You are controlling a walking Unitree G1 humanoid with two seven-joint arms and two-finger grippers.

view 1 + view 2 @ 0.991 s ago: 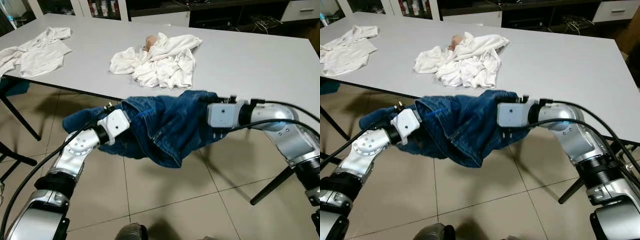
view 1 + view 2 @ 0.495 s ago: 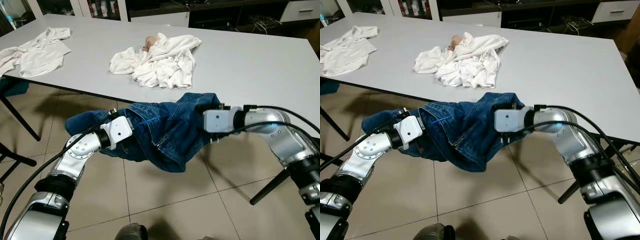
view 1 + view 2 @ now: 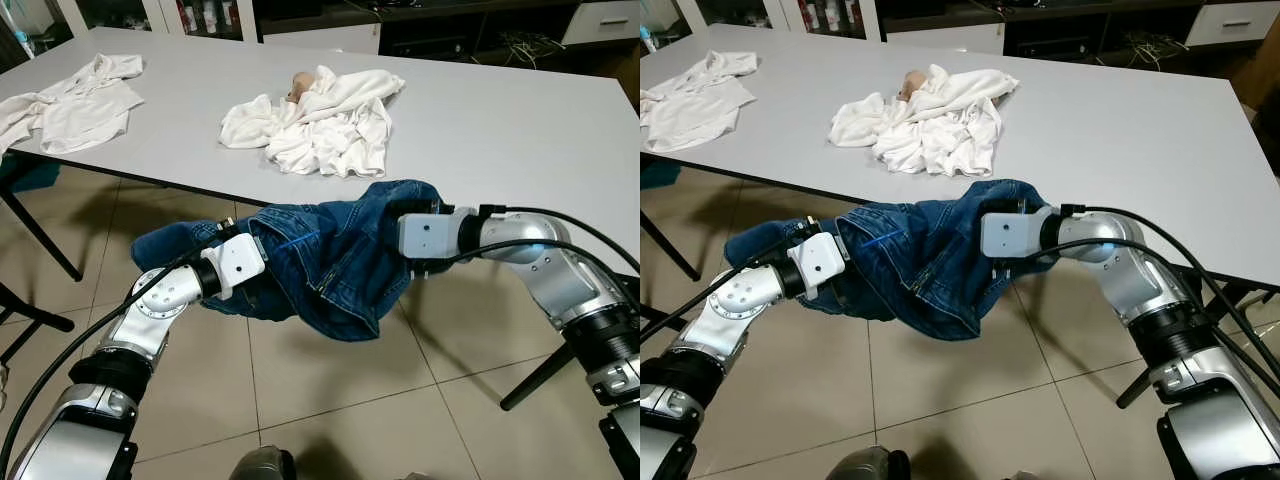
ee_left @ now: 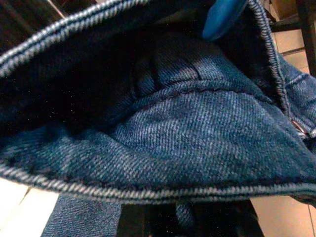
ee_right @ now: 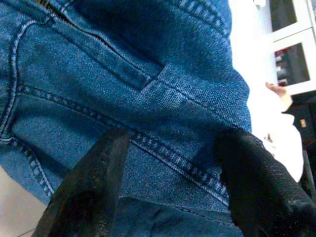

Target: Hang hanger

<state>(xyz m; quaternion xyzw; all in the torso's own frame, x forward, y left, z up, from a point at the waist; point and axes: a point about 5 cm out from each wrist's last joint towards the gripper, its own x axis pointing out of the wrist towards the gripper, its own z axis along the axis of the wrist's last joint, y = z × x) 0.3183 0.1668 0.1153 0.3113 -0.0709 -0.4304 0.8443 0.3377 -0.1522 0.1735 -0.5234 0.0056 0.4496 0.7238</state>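
Blue jeans (image 3: pixel 330 265) are held between both arms before the table (image 3: pixel 500 120). Right gripper (image 5: pixel 168 182) fingers are spread against denim; the left gripper's finger state cannot be told.

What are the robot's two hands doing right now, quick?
Left gripper: buried in the blue jeans, fingers hidden, cannot be told.
Right gripper: open, its fingers spread against the jeans.
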